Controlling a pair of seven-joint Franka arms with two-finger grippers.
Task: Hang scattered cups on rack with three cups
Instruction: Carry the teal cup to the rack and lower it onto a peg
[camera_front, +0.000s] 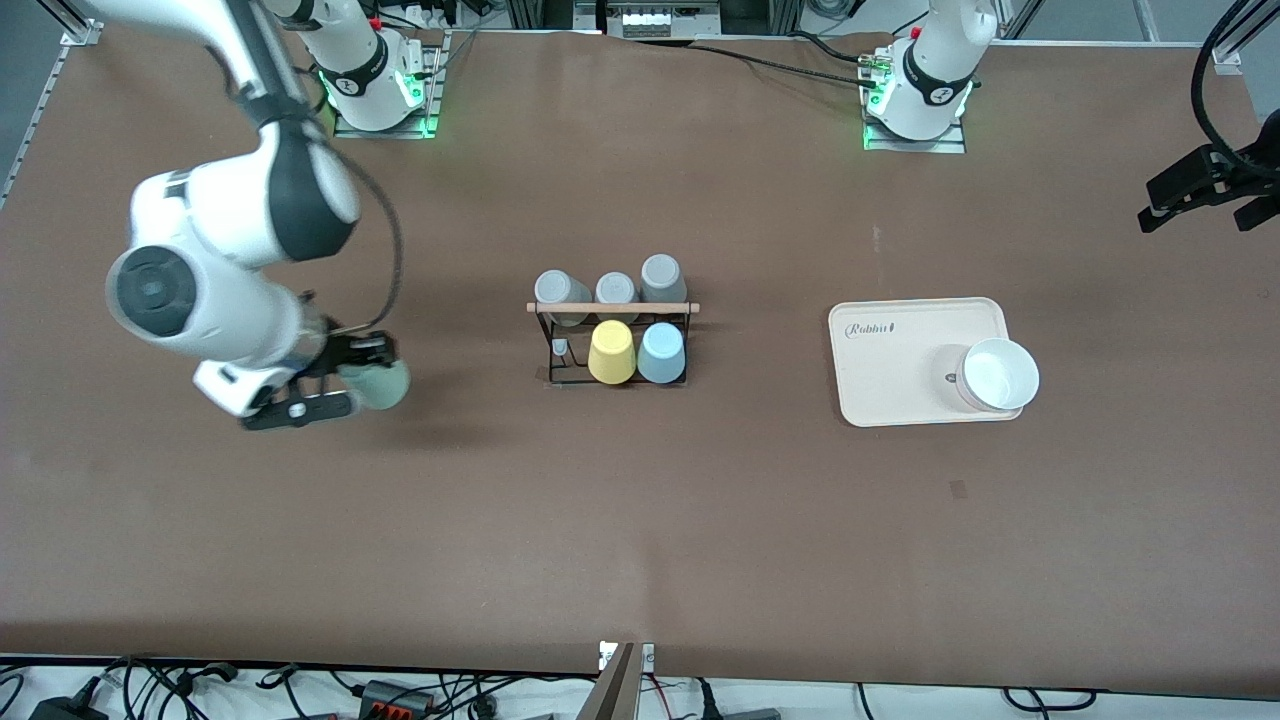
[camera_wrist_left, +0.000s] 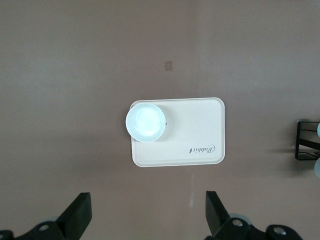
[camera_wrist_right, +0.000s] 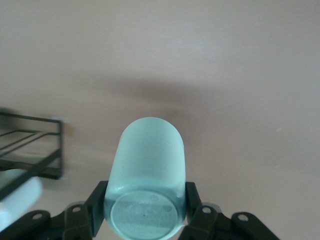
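My right gripper (camera_front: 365, 378) is shut on the pale mint green cup (camera_front: 382, 385), holding it upside down in the air over bare table toward the right arm's end from the rack. In the right wrist view the cup (camera_wrist_right: 147, 160) fills the space between the fingers (camera_wrist_right: 95, 205), base toward the camera. The black wire rack (camera_front: 612, 308) with its wooden rod stands mid-table. A light blue cup (camera_front: 661, 353) sits upside down on it beside a yellow one (camera_front: 611, 352). My left gripper (camera_front: 1200, 215) waits open, high over the left arm's end of the table, above the tray (camera_wrist_left: 200, 145).
Three grey tumblers (camera_front: 615, 290) sit on the rack's row farther from the front camera. A beige tray (camera_front: 900, 360) lies toward the left arm's end with a white bowl (camera_front: 1000, 375) on its corner. The rack's frame (camera_wrist_right: 30, 150) shows at the edge of the right wrist view.
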